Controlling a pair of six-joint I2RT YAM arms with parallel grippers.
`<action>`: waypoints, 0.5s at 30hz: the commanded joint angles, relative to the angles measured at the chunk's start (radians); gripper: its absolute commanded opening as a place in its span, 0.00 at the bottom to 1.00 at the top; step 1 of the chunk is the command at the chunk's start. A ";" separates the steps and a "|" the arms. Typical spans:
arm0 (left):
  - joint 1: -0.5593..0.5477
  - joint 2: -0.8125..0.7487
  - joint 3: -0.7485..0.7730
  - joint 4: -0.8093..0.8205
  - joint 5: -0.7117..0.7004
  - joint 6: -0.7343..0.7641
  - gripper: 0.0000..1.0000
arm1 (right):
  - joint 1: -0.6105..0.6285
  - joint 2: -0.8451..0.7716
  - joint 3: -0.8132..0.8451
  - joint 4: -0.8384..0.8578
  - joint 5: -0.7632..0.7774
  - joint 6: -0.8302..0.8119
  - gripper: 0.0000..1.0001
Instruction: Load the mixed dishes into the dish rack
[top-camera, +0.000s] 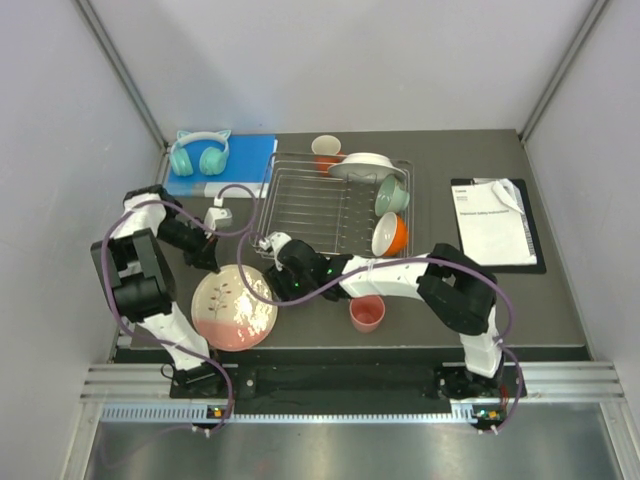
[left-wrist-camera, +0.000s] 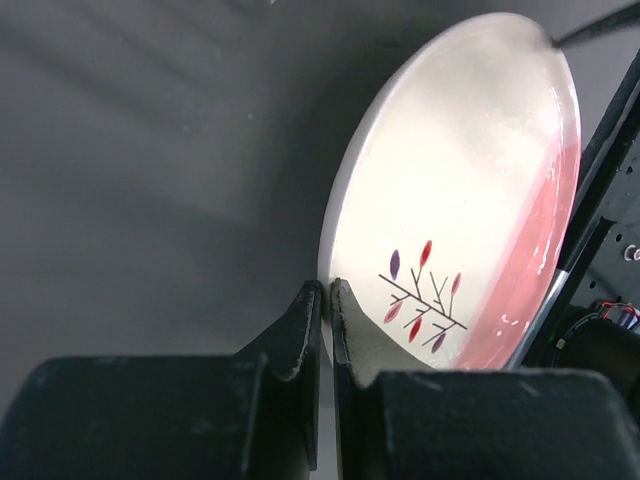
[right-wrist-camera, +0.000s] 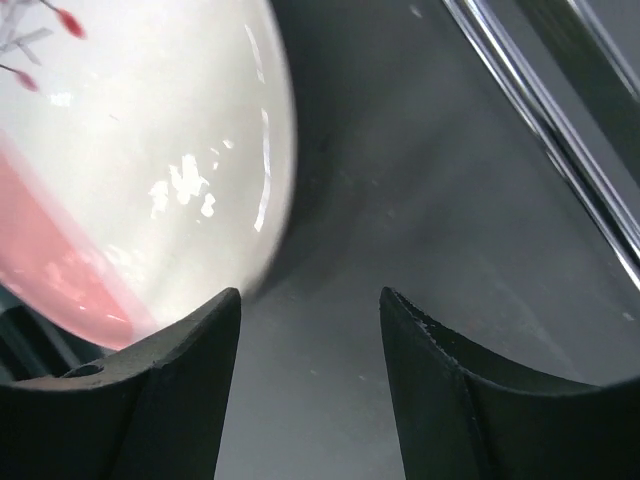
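Pink cup (top-camera: 367, 313) lower centre, outside the rack. Pink-and-cream sprig plate (top-camera: 234, 308) lower left; left gripper (left-wrist-camera: 327, 290) clenched on its rim. Right gripper (right-wrist-camera: 310, 295) released, just beside the plate's upper-right edge, not touching. Dish rack (top-camera: 300, 205) upper centre holds white plate (top-camera: 367, 165), mint-green bowl (top-camera: 392, 194), orange bowl (top-camera: 390, 235); orange mug (top-camera: 326, 150) at its top edge.

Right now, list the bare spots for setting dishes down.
Free: left tines of the silver wire dish rack; the dark table strip between it and the black clipboard. Crowded: rack's right side, with white plate, mint-green bowl, orange bowl.
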 joint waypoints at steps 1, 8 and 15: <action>-0.025 -0.078 0.016 -0.178 0.056 0.022 0.00 | -0.026 -0.007 -0.002 0.206 -0.159 0.049 0.58; -0.035 -0.084 0.015 -0.178 0.063 0.016 0.00 | -0.056 -0.017 -0.084 0.352 -0.281 0.118 0.58; -0.038 -0.107 0.009 -0.176 0.088 0.041 0.00 | -0.076 0.007 -0.121 0.412 -0.321 0.142 0.58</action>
